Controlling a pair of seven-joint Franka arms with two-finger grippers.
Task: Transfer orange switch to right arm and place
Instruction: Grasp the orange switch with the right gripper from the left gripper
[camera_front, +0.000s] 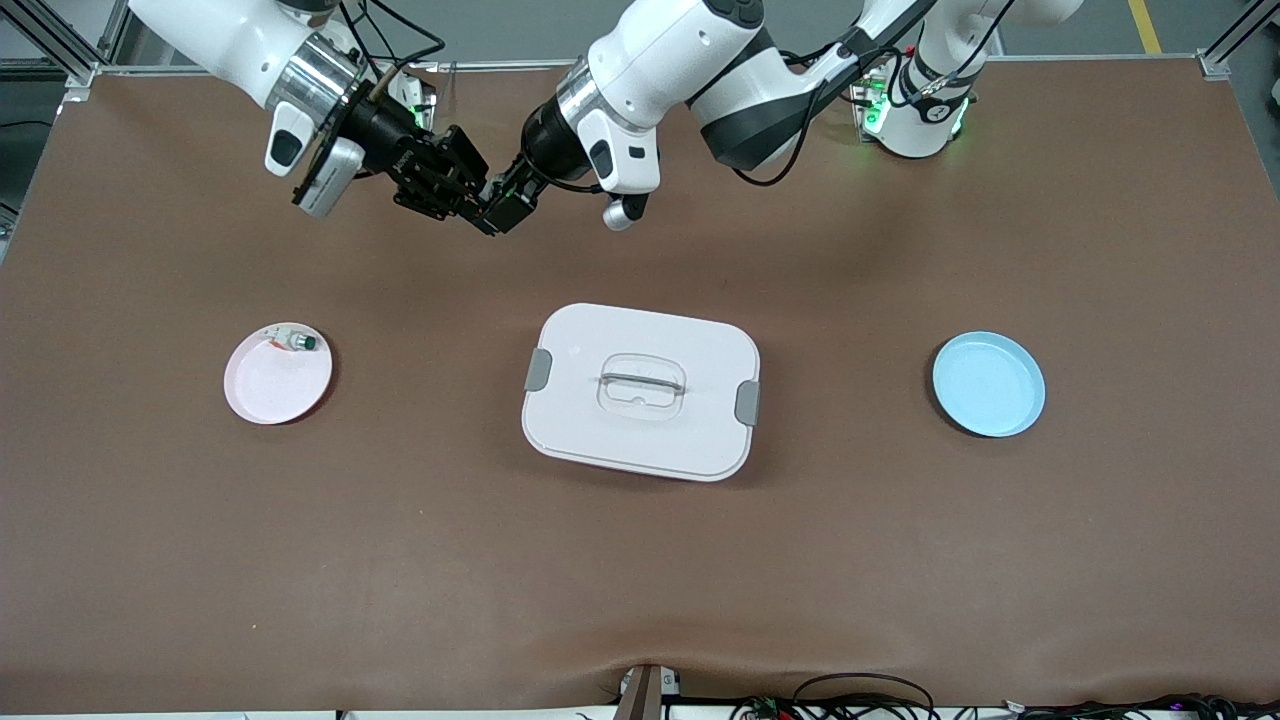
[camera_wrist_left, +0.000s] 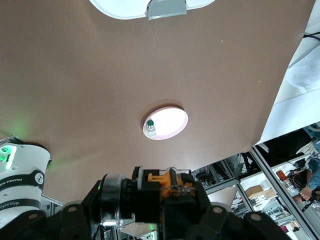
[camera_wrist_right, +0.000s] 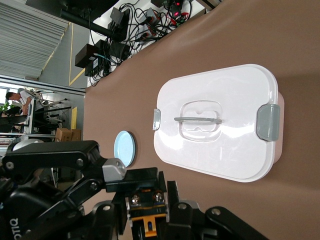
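Observation:
The orange switch (camera_wrist_left: 155, 178) is a small black block with an orange part, and it also shows in the right wrist view (camera_wrist_right: 149, 225). It is held up in the air over the table near the robots' bases, where the two grippers meet. My left gripper (camera_front: 499, 208), reaching in from the left arm's base, is shut on it. My right gripper (camera_front: 470, 195) meets it head-on, and its fingers (camera_wrist_right: 173, 200) are closing on the switch. In the front view the switch is hidden between the two grippers.
A white lidded box (camera_front: 640, 430) with grey clips sits mid-table. A pink plate (camera_front: 270, 395) toward the right arm's end holds a small white-silver piece with a green cap (camera_front: 296, 342). A blue plate (camera_front: 988, 385) lies toward the left arm's end.

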